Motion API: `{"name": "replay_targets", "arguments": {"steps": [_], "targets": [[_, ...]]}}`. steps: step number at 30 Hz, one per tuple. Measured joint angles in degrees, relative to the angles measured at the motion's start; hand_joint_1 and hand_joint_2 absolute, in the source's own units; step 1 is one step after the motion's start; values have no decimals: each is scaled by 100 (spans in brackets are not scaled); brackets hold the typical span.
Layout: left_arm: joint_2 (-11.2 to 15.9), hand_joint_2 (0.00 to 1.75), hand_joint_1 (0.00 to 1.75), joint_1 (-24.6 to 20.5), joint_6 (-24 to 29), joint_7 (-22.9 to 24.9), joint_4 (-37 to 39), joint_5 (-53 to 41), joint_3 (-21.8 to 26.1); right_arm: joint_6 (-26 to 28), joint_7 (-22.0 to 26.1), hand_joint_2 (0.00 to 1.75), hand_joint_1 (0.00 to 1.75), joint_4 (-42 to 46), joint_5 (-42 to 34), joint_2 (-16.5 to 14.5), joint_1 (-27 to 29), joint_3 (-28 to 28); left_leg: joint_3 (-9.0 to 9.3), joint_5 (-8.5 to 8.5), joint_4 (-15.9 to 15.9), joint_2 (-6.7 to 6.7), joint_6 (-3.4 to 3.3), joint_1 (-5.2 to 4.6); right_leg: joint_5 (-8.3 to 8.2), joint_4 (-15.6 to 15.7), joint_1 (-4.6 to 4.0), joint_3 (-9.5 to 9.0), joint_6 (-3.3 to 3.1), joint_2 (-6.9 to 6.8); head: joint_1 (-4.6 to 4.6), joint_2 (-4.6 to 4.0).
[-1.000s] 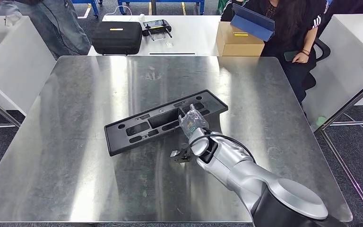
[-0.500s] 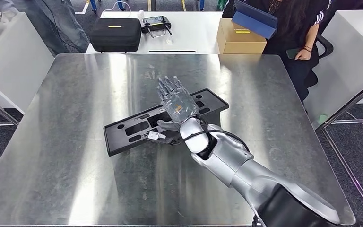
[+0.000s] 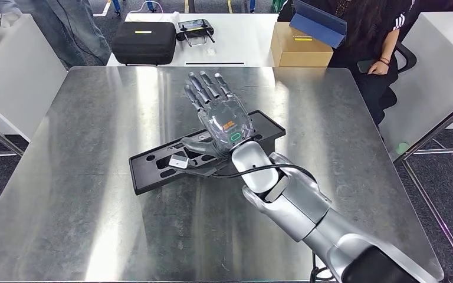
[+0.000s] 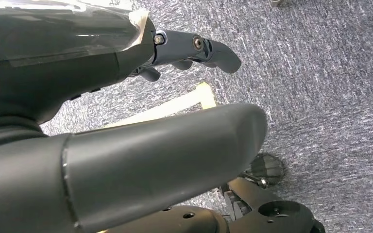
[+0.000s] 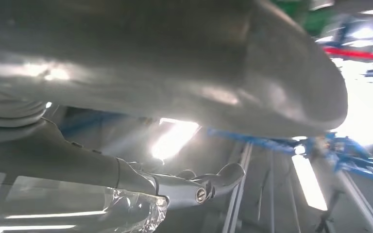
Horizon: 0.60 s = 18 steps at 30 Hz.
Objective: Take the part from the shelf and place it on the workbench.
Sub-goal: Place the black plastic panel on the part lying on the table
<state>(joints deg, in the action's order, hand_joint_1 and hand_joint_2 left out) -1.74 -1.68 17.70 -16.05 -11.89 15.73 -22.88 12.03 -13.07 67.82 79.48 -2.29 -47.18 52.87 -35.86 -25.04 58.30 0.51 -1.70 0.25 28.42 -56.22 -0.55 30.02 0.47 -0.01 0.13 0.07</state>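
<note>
Bright overhead light streaks glare across the steel workbench (image 3: 94,177); the right wrist view is blurred and overexposed.

One long black plastic part with cut-out slots (image 3: 171,160) is lying on one shiny steel bench (image 3: 94,206). One silver-armed robot hand (image 3: 221,115) is hovering over it with fingers spread, and one second dark robot hand (image 4: 194,48) is hanging over the grey carpet, holding nothing. At the far side, one black zipped case (image 3: 144,42), one brown cardboard box (image 3: 295,50), one blue tablet (image 3: 318,23) and one dark handheld controller (image 3: 195,29) are showing. Two people are waiting there, one far left (image 3: 65,29), one far right (image 3: 371,35).
</note>
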Motion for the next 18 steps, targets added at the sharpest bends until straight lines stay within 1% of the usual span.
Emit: {"name": "replay_targets", "arguments": {"steps": [1, 2, 3, 4, 5, 6, 8, 9, 10, 11, 12, 13, 14, 15, 18], "targets": [[-4, 0, 0, 4, 0, -27, 1, 15, 0, 21, 354, 0, 0, 199, -691, -31, 144, -149, 2, 0, 0, 0, 0, 0, 0, 0, -1, -2, 0, 0, -1, 0], [-7, 0, 0, 10, -4, -61, 3, 31, 1, 3, 795, 0, 0, 442, -1647, -71, 316, -314, 4, 0, -1, 1, 0, 1, 0, 0, -2, -3, 0, 0, -1, 0], [-10, 0, 0, 17, -13, -100, 5, 45, 1, -108, 1289, 0, 0, 724, -2893, -112, 503, -484, 5, 0, -1, 2, 0, 1, 0, 0, -3, -4, 0, -1, -2, 0], [-11, 0, 0, 25, -32, -135, 7, 55, 2, -349, 1747, 0, 0, 1013, -4326, -149, 691, -640, 7, 0, -1, 2, 0, 3, 0, 0, -4, -5, 0, -1, -2, 0], [-10, 0, 0, 36, -58, -169, 9, 65, 2, -760, 2137, 0, 0, 1297, -5942, -179, 863, -782, 8, 0, -2, 2, 0, 5, 0, -1, -5, -6, -1, -1, -2, 0], [-9, 0, 0, 46, -87, -199, 11, 77, 2, -1252, 2419, 0, 0, 1553, -7571, -199, 1017, -900, 8, 0, -2, 2, 0, 8, 1, -1, -6, -6, -1, -1, -2, 0], [-6, 0, 0, 60, -131, -243, 16, 98, 2, -2124, 2681, 0, 0, 1969, -10551, -222, 1266, -1068, 10, 0, -3, 0, 1, 11, 1, -1, -7, -7, -2, 0, -2, 0], [-4, 0, 0, 63, -140, -255, 17, 103, 2, -2368, 2720, 0, 0, 2123, -11717, -230, 1354, -1122, 12, 0, -3, 0, 1, 11, 2, -1, -7, -9, -2, 0, -2, 0], [-2, 0, 0, 64, -143, -262, 19, 105, 2, -2510, 2733, 0, 0, 2252, -12680, -236, 1423, -1167, 15, -1, -4, 0, 2, 11, 3, -1, -7, -11, -3, 0, -1, 0], [0, 0, 0, 65, -144, -264, 20, 106, 2, -2582, 2735, 0, 0, 2349, -13357, -240, 1475, -1202, 18, -1, -4, 0, 3, 11, 3, -1, -7, -14, -3, 0, -1, 0], [3, 0, 0, 66, -144, -264, 21, 106, 2, -2616, 2735, 0, 0, 2424, -13687, -241, 1522, -1227, 21, -2, -5, 0, 3, 11, 3, -1, -7, -17, -3, 0, -1, 0], [5, 0, 0, 66, -144, -265, 22, 106, 2, -2637, 2735, 0, 0, 2485, -13709, -241, 1560, -1246, 23, -2, -5, -1, 3, 11, 3, -1, -6, -19, -3, 1, 0, 0], [8, 0, 0, 67, -144, -265, 24, 106, 2, -2653, 2736, 0, 0, 2529, -13426, -241, 1588, -1257, 26, -2, -5, -1, 3, 11, 3, -1, -6, -21, -3, 1, -1, 0], [11, 0, 0, 67, -144, -264, 24, 106, 2, -2666, 2736, 0, 0, 2567, -12859, -242, 1610, -1269, 30, -2, -5, -2, 3, 11, 3, -1, -6, -24, -3, 1, -1, 0], [17, 0, 0, 68, -144, -265, 24, 106, 2, -2679, 2736, 0, 0, 2640, -10789, -242, 1639, -1311, 41, -1, -5, -1, 3, 11, 3, -1, -6, -33, -3, 0, -2, 0]]}}
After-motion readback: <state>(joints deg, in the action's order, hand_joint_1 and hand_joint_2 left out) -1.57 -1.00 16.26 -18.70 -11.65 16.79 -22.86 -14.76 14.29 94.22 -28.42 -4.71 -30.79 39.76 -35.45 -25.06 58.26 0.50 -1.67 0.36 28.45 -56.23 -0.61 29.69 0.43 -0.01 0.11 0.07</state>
